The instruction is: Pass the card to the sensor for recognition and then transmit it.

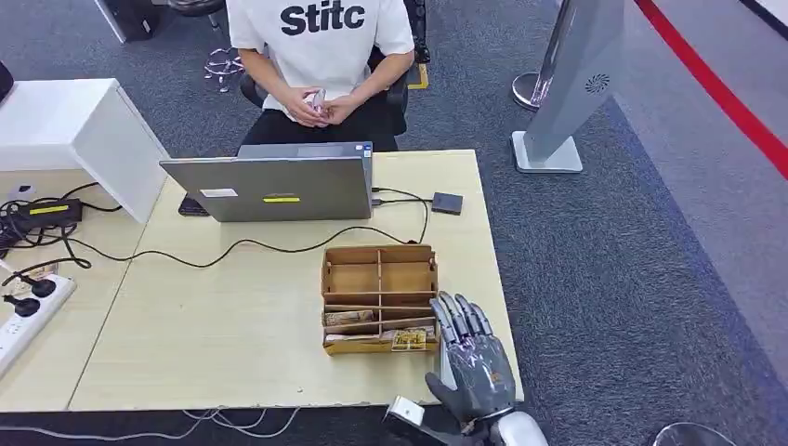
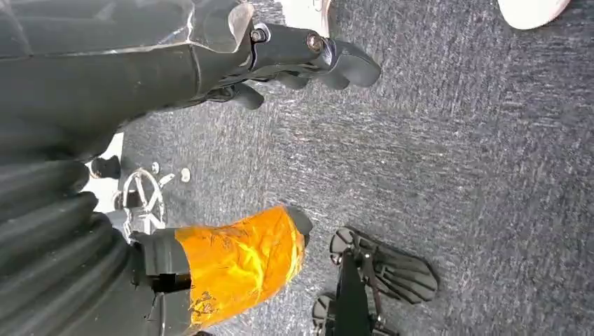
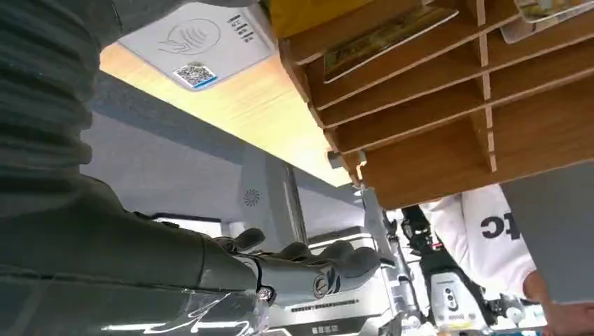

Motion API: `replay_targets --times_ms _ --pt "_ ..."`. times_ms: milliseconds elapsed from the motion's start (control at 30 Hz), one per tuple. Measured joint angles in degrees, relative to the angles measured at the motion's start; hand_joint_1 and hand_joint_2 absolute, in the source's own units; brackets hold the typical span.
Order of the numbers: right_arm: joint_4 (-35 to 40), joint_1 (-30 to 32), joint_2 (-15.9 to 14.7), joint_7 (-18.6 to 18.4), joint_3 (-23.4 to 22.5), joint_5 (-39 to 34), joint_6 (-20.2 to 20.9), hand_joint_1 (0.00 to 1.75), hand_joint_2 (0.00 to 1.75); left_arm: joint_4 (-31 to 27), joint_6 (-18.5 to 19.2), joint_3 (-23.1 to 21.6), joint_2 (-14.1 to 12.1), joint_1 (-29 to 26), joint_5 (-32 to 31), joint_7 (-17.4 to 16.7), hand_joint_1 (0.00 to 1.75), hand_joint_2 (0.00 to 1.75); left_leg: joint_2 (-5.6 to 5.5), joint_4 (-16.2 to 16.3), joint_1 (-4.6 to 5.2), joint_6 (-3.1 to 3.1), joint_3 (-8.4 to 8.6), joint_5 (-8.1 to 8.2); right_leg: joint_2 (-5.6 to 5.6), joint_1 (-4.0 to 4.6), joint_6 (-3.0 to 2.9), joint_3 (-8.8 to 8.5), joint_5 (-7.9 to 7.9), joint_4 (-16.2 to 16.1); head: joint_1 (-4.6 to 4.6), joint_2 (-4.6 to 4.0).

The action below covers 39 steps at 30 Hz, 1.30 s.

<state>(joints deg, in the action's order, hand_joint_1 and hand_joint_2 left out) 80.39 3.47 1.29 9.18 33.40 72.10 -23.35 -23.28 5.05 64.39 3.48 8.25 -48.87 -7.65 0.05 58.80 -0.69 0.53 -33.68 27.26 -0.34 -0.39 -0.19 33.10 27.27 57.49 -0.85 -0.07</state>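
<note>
Cards (image 1: 349, 318) are lying partly hidden inside the brown cardboard divided box (image 1: 379, 298) at lower centre; the right hand (image 1: 472, 360), fingers apart and empty, is hovering beside it, the left hand (image 2: 308, 59) hanging open over carpet.

White T-shirt (image 1: 321, 32) of the seated person, top centre of the head view: black lettering "Stitc", just below the frame's top edge. In the right wrist view, right edge, the same shirt shows the fragment "tc".

Grey card reader (image 3: 196, 42), upper left of the right wrist view: contactless wave symbol, a QR code, and a short line of print too small to read.

Grey floor stand (image 1: 578, 84), upper right of the head view: round swirl logo, no legible text.

Laptop (image 1: 274, 186), centre left of the head view: a white and a yellow label, illegible.
</note>
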Motion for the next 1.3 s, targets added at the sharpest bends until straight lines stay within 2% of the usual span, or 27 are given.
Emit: replay_targets --times_ms 467,1100,1300 --pt "-0.63 -4.18 3.43 4.79 0.0 2.87 6.51 0.0 1.75 0.0 -0.26 -0.74 1.05 1.33 -0.5 -1.05 0.0 1.75 0.0 0.0 0.0 0.0 0.01 0.0 0.0 0.0 0.0 0.0 0.0 0.0 0.0 0.0" --pt "-3.19 -6.1 4.81 5.4 0.0 2.91 7.76 0.0 1.75 -0.15 -0.39 -1.92 1.77 2.05 -0.63 -1.46 0.0 1.75 0.0 0.0 0.0 0.0 0.01 0.0 0.0 0.0 0.0 0.0 0.0 0.0 0.0 0.0" --pt "-3.91 -6.36 4.83 4.59 0.0 5.4 8.27 0.0 1.75 -0.2 -0.72 -2.12 1.79 2.04 -0.48 -1.75 0.0 1.75 0.0 0.0 0.0 0.0 0.01 0.0 0.0 0.0 0.0 0.0 -0.01 0.0 0.0 0.0"
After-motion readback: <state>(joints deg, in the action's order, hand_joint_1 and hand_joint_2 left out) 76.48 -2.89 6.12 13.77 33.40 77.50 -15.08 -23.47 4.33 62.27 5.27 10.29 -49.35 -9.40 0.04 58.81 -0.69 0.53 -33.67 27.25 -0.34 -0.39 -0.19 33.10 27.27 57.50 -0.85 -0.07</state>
